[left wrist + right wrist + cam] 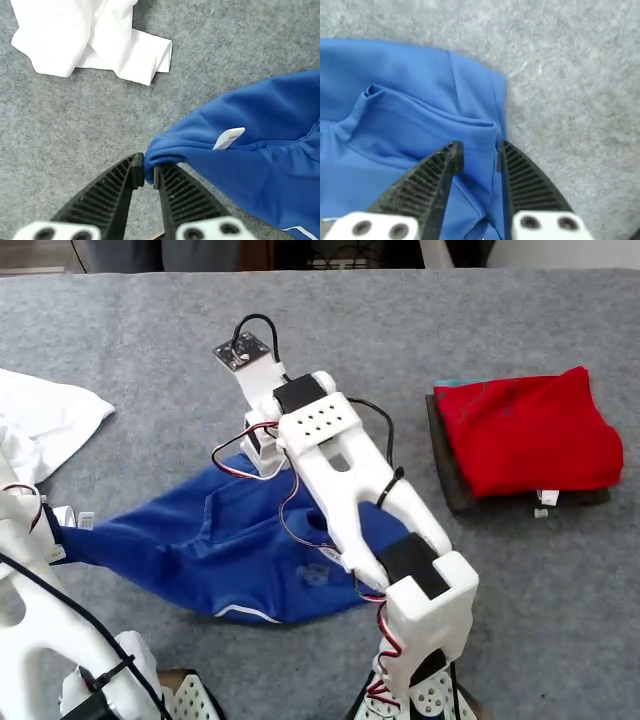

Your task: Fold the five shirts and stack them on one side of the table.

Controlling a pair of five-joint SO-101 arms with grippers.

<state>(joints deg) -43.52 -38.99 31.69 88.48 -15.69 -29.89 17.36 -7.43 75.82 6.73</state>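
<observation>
**Task status:** part done, by judgement.
- Folded red cotton shirt (525, 435): tops a stack on one side of the grey carpeted bench (150, 330), resting on a dark folded garment (447, 480). How many pieces lie under it cannot be told.
- Royal-blue jersey shirt (230, 550): spread loose and rumpled mid-bench, unfolded, the piece in hand.
- Crumpled white shirt (45, 420): on the side opposite the stack, well apart from it, unfolded, not yet taken up.
- Remaining, as judged: fold blue, fold white, add both to the stack.

**Left gripper** (148, 172): clenched almost to meeting on a bunched edge of the blue shirt, with cloth pinched between the tips. This is the edge nearest the white shirt. A small white label (228, 138) sits near the grasp.

**Right gripper** (479, 152): released, parted by a narrow gap. The tips stand either side of a stitched fold at the blue shirt's edge farthest from the arm bases. Whether the pads touch cloth cannot be told; nothing is gripped
</observation>
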